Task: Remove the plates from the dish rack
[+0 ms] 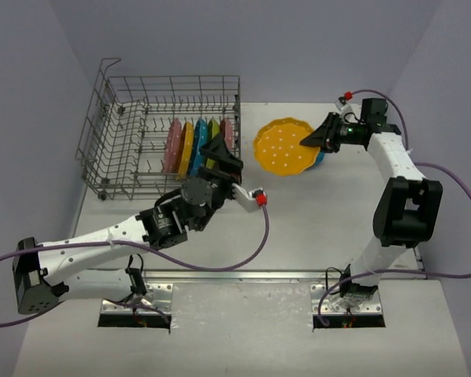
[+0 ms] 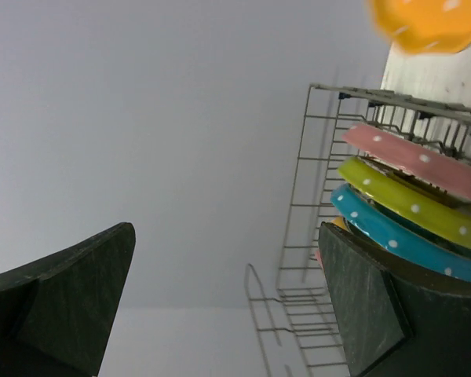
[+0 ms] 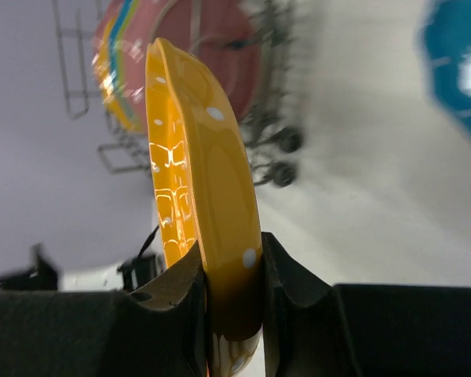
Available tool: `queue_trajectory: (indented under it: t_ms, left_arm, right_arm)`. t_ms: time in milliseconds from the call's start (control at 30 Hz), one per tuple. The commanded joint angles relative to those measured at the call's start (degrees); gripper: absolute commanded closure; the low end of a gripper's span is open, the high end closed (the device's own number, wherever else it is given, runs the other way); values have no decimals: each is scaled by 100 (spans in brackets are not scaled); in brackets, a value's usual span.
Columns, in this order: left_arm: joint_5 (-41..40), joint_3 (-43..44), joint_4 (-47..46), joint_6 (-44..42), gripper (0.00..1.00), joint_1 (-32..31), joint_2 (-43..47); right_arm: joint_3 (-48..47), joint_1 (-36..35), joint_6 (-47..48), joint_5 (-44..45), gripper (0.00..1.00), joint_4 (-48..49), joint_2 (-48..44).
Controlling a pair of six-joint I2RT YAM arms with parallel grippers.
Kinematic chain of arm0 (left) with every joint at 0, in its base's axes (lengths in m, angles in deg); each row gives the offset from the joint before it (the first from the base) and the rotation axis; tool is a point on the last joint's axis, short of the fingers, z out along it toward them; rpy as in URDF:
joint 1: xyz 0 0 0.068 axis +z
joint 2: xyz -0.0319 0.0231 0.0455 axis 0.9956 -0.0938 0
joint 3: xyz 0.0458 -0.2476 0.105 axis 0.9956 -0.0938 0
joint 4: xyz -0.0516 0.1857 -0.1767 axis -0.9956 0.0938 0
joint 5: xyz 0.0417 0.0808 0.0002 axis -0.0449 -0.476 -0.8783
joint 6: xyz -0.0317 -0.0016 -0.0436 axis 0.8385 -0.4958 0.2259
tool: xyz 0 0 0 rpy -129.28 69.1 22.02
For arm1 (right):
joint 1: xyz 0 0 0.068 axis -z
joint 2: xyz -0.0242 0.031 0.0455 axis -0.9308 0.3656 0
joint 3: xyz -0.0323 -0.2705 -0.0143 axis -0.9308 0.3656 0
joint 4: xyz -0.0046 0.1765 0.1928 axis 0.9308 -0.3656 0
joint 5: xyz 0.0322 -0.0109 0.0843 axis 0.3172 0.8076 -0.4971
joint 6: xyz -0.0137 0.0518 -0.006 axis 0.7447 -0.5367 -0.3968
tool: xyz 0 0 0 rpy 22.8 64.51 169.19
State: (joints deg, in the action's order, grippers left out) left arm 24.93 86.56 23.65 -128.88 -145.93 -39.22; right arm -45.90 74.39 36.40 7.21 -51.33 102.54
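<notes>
The grey wire dish rack (image 1: 125, 126) stands at the back left with several dotted plates upright in it: pink (image 1: 171, 146), yellow (image 1: 186, 146), blue (image 1: 200, 140), green (image 1: 213, 128) and pink (image 1: 228, 132). My left gripper (image 1: 223, 154) is open and empty at the rack's right end, beside these plates. In the left wrist view (image 2: 226, 271) the pink (image 2: 412, 161), yellow-green (image 2: 408, 206) and blue (image 2: 400, 239) plates lie by its right finger (image 2: 369, 306). My right gripper (image 1: 312, 140) is shut on the rim of an orange plate (image 1: 284, 147), held above the table; it also shows in the right wrist view (image 3: 204, 181).
A blue plate (image 1: 321, 159) lies on the table under the orange one's right edge, also in the right wrist view (image 3: 459, 71). The rack's raised handle (image 1: 110, 64) is at its far left corner. Grey walls close the left, back and right.
</notes>
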Motion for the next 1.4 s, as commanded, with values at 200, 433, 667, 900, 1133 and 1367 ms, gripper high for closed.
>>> queue_trajectory:
  t_ms: [200,433,667,900,1133,1367]
  left_arm:
    - [-587,2092,1507,3066,0,1252,-262]
    - [-413,2113,2268,4340,0,2059,-97]
    - [-163,1808,2611,4877,0,2361,260]
    - [-62,1823,2697,4993,0,2467,264]
    - [11,1881,2778,5089,0,2484,192]
    - [111,1837,2856,5154,0,2524,213]
  right_arm:
    - [-1064,718,235,816,100,527,1025]
    - [-1647,727,209,927,100,793,1795]
    - [-2065,727,157,1084,100,944,2399]
    - [-2254,727,2,1038,100,1205,2797]
    - [-2322,727,83,1268,92,1128,3032]
    - [-2504,722,433,1755,56,742,3131]
